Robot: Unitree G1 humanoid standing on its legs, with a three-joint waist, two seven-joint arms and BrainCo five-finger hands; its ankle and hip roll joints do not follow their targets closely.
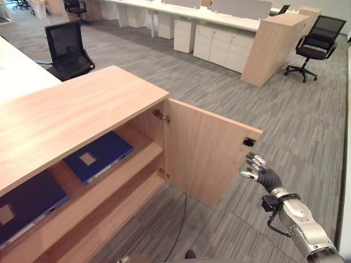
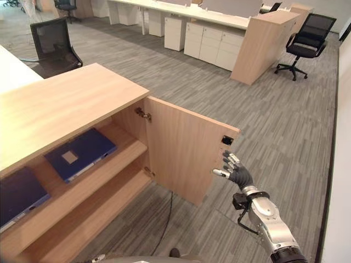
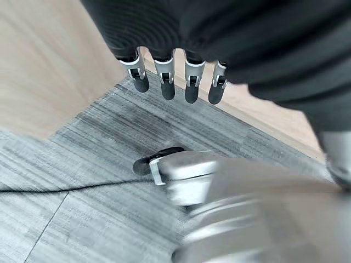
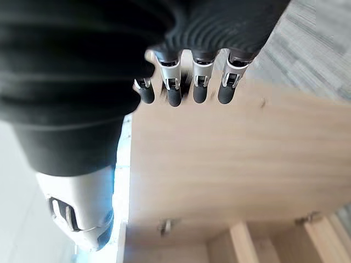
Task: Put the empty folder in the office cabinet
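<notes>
The wooden office cabinet (image 1: pixel 82 109) stands at my left with its door (image 1: pixel 203 153) swung wide open. On its upper shelf lie two dark blue folders, each with a pale label: one (image 1: pixel 98 156) near the door hinge, the other (image 1: pixel 24 205) further left, partly under the cabinet top. My right hand (image 1: pixel 262 172) hovers at the door's free edge, just below the black latch (image 1: pixel 249 142), fingers relaxed and holding nothing. In the right wrist view its fingers (image 4: pixel 186 90) point at the door panel. My left hand (image 3: pixel 164 38) hangs open over the carpet with nothing in it.
A lower shelf (image 1: pixel 109 213) sits under the folders. A white table (image 1: pixel 16 71) and a black office chair (image 1: pixel 67 49) stand behind the cabinet. Desks with white drawers (image 1: pixel 219 44) and another chair (image 1: pixel 318 44) line the far side, across grey carpet.
</notes>
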